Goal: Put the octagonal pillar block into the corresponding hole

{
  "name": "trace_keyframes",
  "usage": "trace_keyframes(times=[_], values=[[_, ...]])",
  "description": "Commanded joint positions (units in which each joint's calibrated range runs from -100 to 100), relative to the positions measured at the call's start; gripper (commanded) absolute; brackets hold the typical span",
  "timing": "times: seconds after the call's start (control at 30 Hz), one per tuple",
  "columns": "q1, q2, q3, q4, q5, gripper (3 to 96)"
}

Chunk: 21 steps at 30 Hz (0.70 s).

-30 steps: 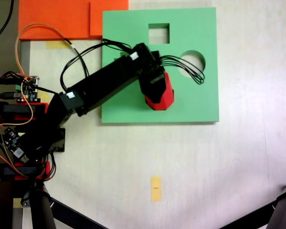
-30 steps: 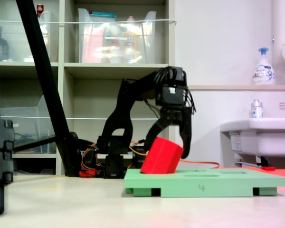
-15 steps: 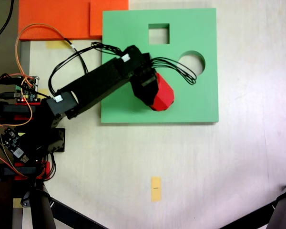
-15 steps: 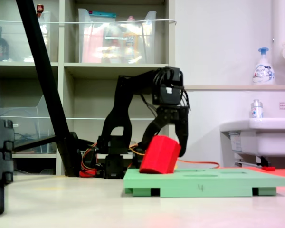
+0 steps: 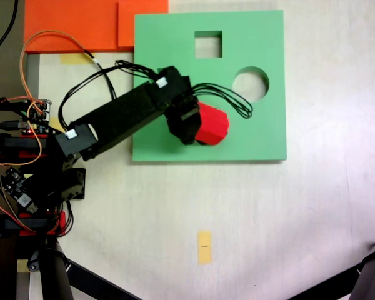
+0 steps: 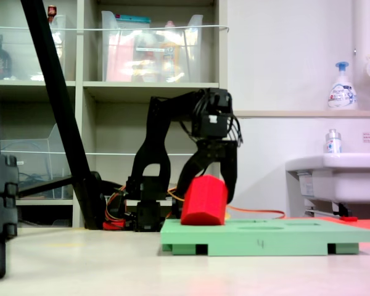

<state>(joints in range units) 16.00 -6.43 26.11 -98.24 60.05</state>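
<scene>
- Count: one red block (image 5: 211, 127), one green board (image 5: 256, 134), one arm; two cutouts visible, one square (image 5: 208, 44), one round (image 5: 250, 84).
- Surface: pale tabletop (image 5: 269, 225); shelves (image 6: 142, 86) and a sink (image 6: 336, 176) behind.
- Block: bright red, flat-sided, tilted on the board's left part in the second exterior view.
- Fingers (image 6: 208, 185) straddle the block; contact cannot be told.

Red block (image 6: 204, 201) now more upright, prob. further toward second exterior view's left.
</scene>
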Motion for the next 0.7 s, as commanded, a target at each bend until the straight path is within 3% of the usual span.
trace_keyframes(times=[0.03, 0.3, 0.7], values=[[0.34, -5.16, 8.28, -1.76, 0.34, 42.9], [1.17, -11.17, 8.98, -1.76, 2.0, 40.7], [1.71, 2.52, 10.08, -1.76, 2.74, 36.0]])
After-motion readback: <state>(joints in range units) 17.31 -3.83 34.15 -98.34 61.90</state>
